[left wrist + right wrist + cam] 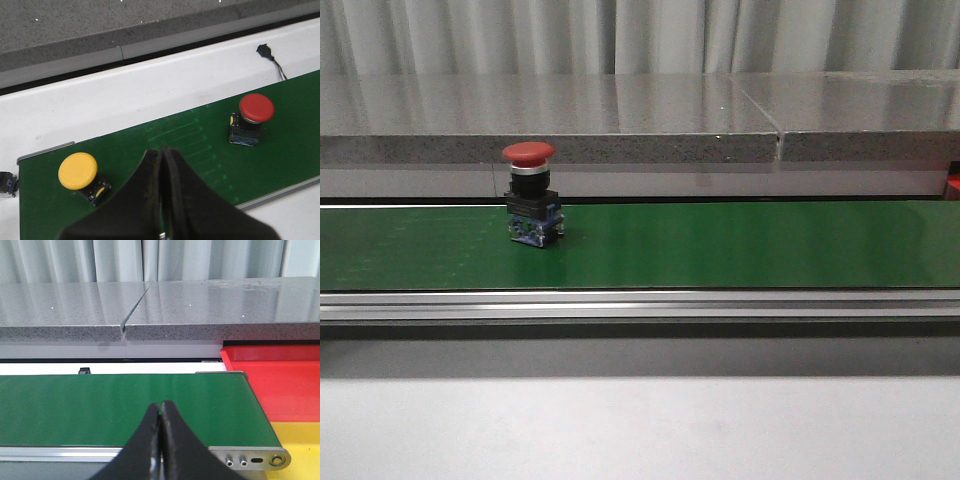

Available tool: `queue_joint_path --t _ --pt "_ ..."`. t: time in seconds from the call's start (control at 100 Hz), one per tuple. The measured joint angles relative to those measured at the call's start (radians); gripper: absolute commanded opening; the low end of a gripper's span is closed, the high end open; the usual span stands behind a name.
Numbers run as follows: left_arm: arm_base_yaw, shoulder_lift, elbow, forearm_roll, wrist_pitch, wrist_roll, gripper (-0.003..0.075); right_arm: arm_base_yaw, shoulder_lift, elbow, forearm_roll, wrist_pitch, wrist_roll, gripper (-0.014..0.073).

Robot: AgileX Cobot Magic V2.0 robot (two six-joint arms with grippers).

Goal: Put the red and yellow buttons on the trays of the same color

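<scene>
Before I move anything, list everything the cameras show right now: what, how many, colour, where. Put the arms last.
red button: 1, red cap on a black and blue base, upright on the belt, left of centre in the front view.
yellow button: 1, yellow cap, on the belt, seen only in the left wrist view, apart from the red one.
conveyor belt: 1, green, running across the table.
red tray: 1, red, just past the belt's end.
yellow tray: 1, yellow, adjoining the red tray, nearer the camera.
stone ledge: grey, behind the belt.
curtain: grey, at the back.
left gripper: 1, black, shut, empty, above the belt.
right gripper: 1, black, shut, empty, over the belt's tray end.
</scene>
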State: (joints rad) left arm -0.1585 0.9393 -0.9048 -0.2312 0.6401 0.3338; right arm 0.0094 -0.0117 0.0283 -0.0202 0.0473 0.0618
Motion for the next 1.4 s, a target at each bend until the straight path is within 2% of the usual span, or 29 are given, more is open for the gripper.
queue_joint_path --t 0.39,0.58,0.64,0.79,1.02,1.4 --pt "0.0 -0.324 0.185 -0.048 0.057 0.0 -0.0021 0.0 0.0 0.0 0.0 -0.004 0.0 -0.0116" --pt "0.0 -0.426 0.235 -0.064 0.095 0.0 -0.0021 0.0 0.0 0.0 0.0 -0.022 0.0 -0.0116" --pt "0.0 -0.445 0.245 -0.064 0.11 0.0 -0.0021 0.0 0.0 -0.015 0.0 0.011 0.0 -0.0116" --pt "0.0 -0.467 0.252 -0.064 0.135 0.0 -0.0021 0.0 0.03 -0.132 0.0 0.144 0.0 -0.0116" --pt "0.0 -0.467 0.252 -0.064 0.136 0.0 -0.0021 0.0 0.218 -0.364 0.063 0.364 0.0 -0.0116" --pt "0.0 -0.467 0.252 -0.064 0.136 0.0 -0.0021 0.004 0.599 -0.678 0.079 0.521 -0.042 -0.0116"
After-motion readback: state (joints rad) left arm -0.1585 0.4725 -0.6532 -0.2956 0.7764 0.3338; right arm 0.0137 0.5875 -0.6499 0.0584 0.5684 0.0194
